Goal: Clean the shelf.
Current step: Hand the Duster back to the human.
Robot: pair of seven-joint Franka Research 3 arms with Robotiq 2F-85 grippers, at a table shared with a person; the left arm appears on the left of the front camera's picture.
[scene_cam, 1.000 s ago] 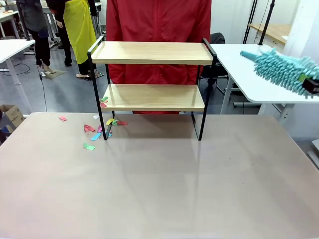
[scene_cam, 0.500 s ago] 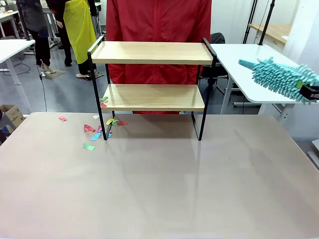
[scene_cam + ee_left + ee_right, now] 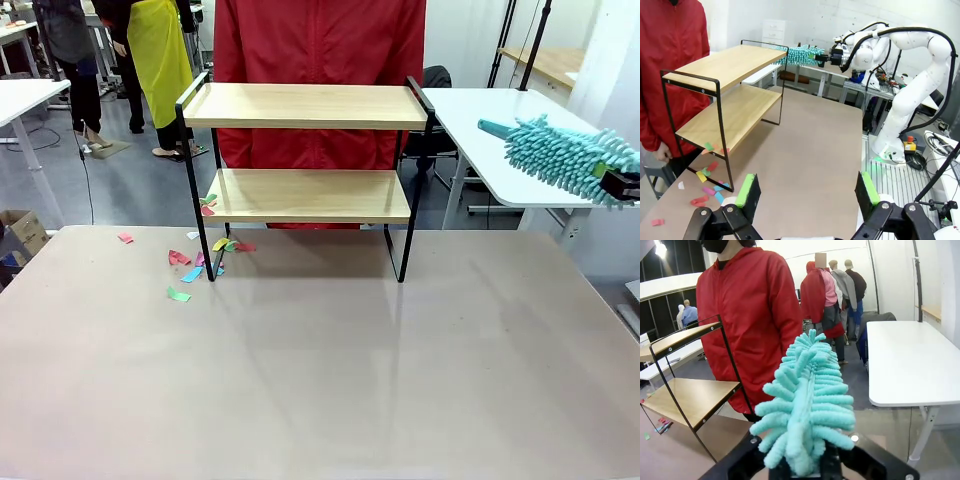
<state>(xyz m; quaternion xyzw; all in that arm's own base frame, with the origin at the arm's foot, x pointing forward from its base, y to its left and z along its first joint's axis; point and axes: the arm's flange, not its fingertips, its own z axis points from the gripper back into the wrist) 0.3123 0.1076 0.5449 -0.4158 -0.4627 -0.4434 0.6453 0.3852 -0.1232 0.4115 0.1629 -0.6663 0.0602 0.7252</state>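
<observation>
The shelf (image 3: 305,106) stands at the table's far side, with two wooden boards in a black frame and a person in a red jacket (image 3: 318,45) behind it. A few paper scraps (image 3: 207,205) lie on the left end of its lower board. My right gripper (image 3: 625,185) is shut on a teal fluffy duster (image 3: 562,153), held in the air to the right of the shelf, about level with the top board. From the right wrist, the duster (image 3: 807,405) rises out of the right gripper (image 3: 802,467). My left gripper (image 3: 807,190) is open and holds nothing, with the shelf (image 3: 725,82) ahead on its left.
Coloured paper scraps (image 3: 190,265) lie on the table by the shelf's left legs. A white side table (image 3: 510,150) stands behind the duster at the right. The near half of the brown table (image 3: 320,380) is bare. Other people stand at the far left.
The duster in my right gripper has shifted slightly, its tip dropping a little lower; it has held still for the last half second. The shelf and scraps are unmoved.
</observation>
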